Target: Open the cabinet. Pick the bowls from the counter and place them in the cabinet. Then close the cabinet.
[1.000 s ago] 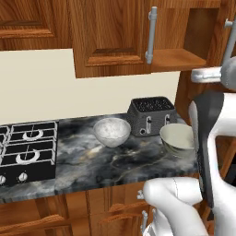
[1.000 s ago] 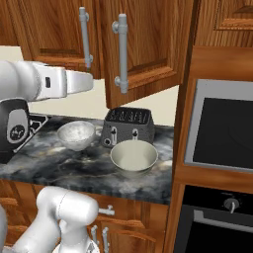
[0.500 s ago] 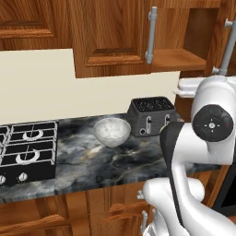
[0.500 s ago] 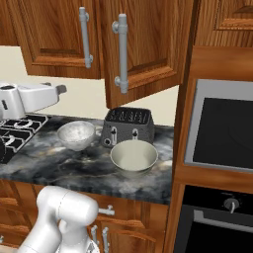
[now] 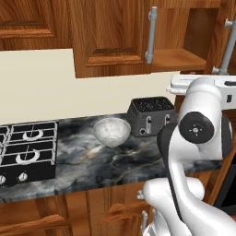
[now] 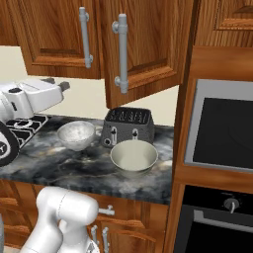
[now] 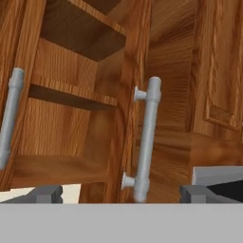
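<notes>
2 bowls (image 6: pixel 133 157) sit on the counter (image 6: pixel 59 165) before the toaster (image 6: pixel 127 127).

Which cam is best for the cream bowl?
Right base view: the cream bowl sits whole and unobstructed on the counter, in front of the toaster. In the left base view the arm stands where it would be. The hand view looks into the cabinet.

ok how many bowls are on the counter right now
2. The speckled bowl sits left of the toaster; the cream bowl sits in front of the toaster, nearer the counter edge. None are visibly hidden.
</notes>
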You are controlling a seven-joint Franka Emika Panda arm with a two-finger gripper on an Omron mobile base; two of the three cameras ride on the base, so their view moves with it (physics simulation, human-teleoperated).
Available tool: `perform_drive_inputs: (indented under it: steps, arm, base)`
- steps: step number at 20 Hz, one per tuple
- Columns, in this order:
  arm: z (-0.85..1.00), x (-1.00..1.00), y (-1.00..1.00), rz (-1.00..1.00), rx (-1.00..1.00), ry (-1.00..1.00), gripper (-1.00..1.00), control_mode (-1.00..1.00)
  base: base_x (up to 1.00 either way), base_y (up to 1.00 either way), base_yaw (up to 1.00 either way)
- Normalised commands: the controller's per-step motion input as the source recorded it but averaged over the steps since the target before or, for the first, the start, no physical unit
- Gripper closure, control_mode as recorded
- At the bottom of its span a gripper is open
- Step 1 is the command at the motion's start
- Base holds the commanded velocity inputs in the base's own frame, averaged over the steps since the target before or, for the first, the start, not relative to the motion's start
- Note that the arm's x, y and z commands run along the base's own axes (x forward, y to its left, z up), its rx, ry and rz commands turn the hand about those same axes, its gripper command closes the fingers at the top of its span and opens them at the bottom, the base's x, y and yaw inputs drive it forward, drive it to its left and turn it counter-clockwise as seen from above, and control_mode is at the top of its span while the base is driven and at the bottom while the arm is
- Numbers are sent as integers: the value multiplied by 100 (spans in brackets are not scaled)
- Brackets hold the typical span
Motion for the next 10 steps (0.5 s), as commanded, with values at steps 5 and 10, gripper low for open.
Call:
perform_drive_inputs:
  steps: [5, 10]
  arm:
    - [0, 25, 11, -1, -3, 0, -100, -100]
    - [0, 36, -1, 0, 0, 0, -100, -100]
  base:
    - [0, 0, 0]
    - [0, 0, 0]
